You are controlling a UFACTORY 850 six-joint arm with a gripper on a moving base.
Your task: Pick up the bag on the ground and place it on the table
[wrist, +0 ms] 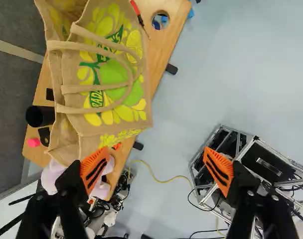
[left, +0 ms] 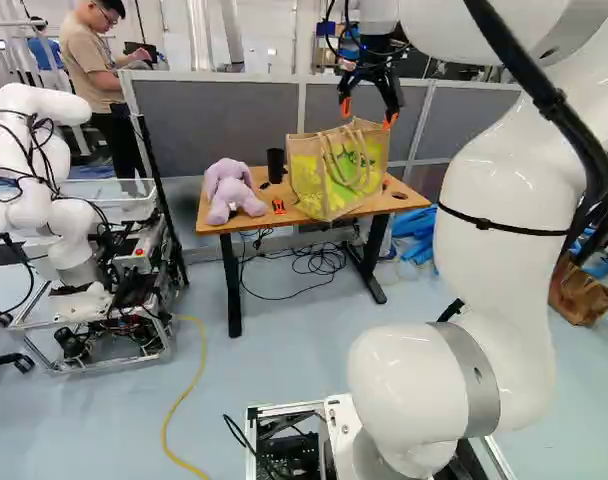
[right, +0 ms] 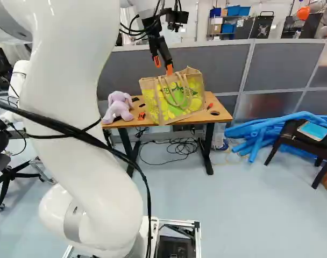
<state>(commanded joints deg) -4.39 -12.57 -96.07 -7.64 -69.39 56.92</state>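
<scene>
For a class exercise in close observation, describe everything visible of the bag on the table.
The bag is a large, boxy tote of tan, burlap-like cloth. One broad side carries a bright yellow and green print with fruit-like shapes and lettering. Two tan, rope-like handles droop over that printed side, and the top gapes partly open. It stands roughly upright on the wooden table, its printed side toward the front edge. The open gripper hangs well above, not gripping it.
</scene>
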